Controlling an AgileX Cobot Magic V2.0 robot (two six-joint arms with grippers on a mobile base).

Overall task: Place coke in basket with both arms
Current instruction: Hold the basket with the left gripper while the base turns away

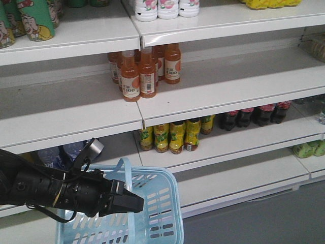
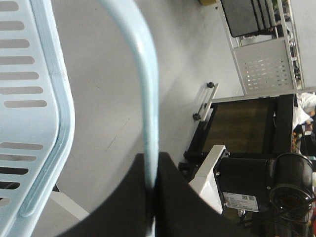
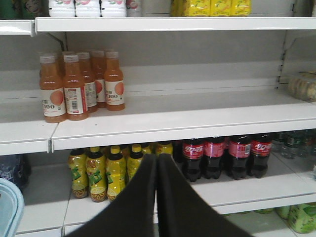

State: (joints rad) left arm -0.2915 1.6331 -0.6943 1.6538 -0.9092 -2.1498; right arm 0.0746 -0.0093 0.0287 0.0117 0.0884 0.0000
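Front view, upper left: green cans (image 1: 30,20) on the top shelf. Lower left: black left arm (image 1: 40,190) reaching toward the middle, left gripper (image 1: 136,203) pinched on the pale blue handle (image 1: 123,170) of the basket (image 1: 162,218) at bottom centre. Just above the arm: clear water bottles (image 1: 53,155) on a low shelf. Centre: white bottles (image 1: 167,7) at the top edge, orange juice bottles (image 1: 144,73) on the middle shelf, yellow-labelled bottles (image 1: 172,136) one shelf down. Right of those, on the same shelf: the coke bottles (image 1: 254,114), dark with red labels, upright in a row, well apart from the basket. Far right, lower: green items (image 1: 310,149), too blurred to name.

Left wrist view, left edge: slotted basket wall and rim. Centre: handle curving down between the black fingers (image 2: 123,207), clamped tight at bottom centre, grey floor (image 2: 108,98) behind. Right: black machinery (image 2: 256,182).

Right wrist view, lower left corner: a sliver of basket rim. Left: orange juice bottles above, yellow-labelled bottles below. Bottom centre: right gripper (image 3: 157,170), fingers pressed together with nothing between, in the air in front of the shelves. Right of centre: coke bottles just beside the yellow-labelled ones, touched by neither gripper.
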